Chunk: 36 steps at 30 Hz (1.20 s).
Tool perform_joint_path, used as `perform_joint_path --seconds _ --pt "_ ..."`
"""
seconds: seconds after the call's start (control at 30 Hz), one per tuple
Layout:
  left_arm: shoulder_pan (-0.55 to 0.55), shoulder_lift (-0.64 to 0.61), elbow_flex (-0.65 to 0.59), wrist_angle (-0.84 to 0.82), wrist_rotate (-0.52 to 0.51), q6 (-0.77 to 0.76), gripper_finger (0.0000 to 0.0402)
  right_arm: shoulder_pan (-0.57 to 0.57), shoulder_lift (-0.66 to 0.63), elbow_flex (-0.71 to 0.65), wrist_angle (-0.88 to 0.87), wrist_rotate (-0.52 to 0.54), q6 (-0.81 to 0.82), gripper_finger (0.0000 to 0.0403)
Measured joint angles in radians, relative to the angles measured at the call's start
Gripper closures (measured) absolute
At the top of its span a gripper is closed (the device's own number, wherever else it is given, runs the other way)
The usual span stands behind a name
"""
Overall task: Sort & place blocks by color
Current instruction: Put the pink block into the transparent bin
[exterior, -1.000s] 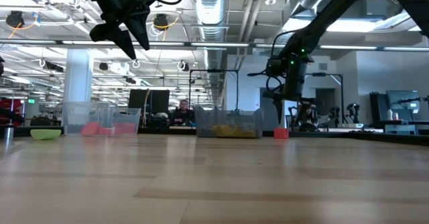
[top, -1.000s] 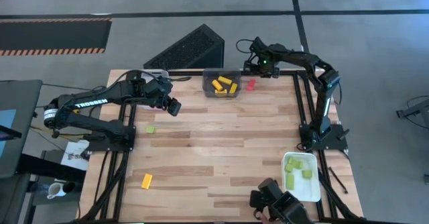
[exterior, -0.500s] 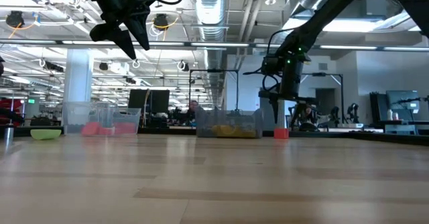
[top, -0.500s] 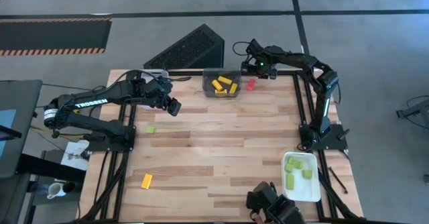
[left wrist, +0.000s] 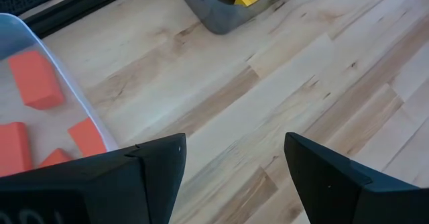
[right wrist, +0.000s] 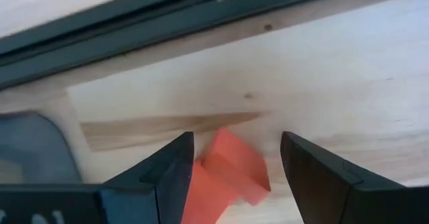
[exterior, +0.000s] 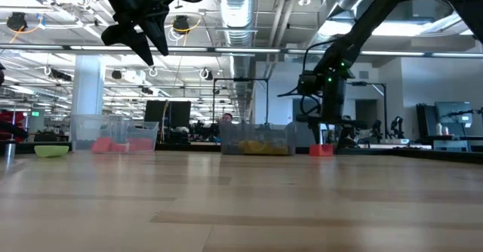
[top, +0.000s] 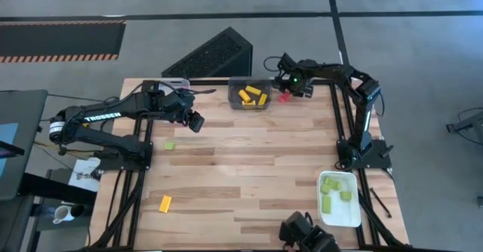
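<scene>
- The yellow block [top: 165,202] lies alone near the front left edge of the wooden surface [top: 249,176].
- A light green block [top: 170,145] sits on the left side of the surface, near the left arm's base.
- The left tool [top: 195,121] hangs above the surface in the back left part, fingers spread wide, holding nothing.
- In the left wrist view, red blocks [left wrist: 37,80] lie in the clear tray [left wrist: 60,70] beside that tool.
- The dark grey tray [top: 250,93] at the back middle holds yellow blocks [top: 253,95].
- The right tool [top: 285,93] is down at the back edge just beside the grey tray, its fingers [right wrist: 167,170] wide apart on either side of a red block [right wrist: 224,174] lying on the surface; they do not appear to grip it.
- The white tray [top: 353,210] at the front right holds green blocks [top: 332,188].
</scene>
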Motion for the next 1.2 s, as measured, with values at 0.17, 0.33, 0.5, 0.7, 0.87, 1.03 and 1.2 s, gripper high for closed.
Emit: perform_joint_path --seconds 0.17,0.33,0.5,0.7,0.87,1.03,1.2 --pt "0.0 0.0 0.0 0.0 0.0 0.0 0.0168 0.016 -0.003 -0.024 0.013 0.013 -0.003 0.017" --pt "0.0 0.0 0.0 0.0 0.008 0.0 0.0168 0.032 -0.004 -0.033 0.011 0.024 0.0 0.0215" --pt "0.0 0.0 0.0 0.0 0.018 -0.001 0.0168 0.04 -0.004 -0.033 0.002 0.031 -0.008 0.0261" --pt "-0.01 0.0 0.0 -0.003 0.02 -0.003 0.0168 0.031 -0.021 -0.037 -0.016 0.017 -0.092 0.0298" --pt "-0.01 0.0 0.0 -0.011 0.012 -0.004 0.0168 0.03 -0.062 -0.037 -0.06 0.016 -0.191 0.0304" --pt "-0.01 0.0 0.0 -0.011 -0.001 -0.004 0.0168 0.028 -0.068 -0.037 -0.081 0.038 -0.251 0.0282" --pt "-0.01 0.0 0.0 -0.011 -0.001 -0.003 0.0168 0.031 -0.067 -0.036 -0.104 0.019 -0.353 0.0228"
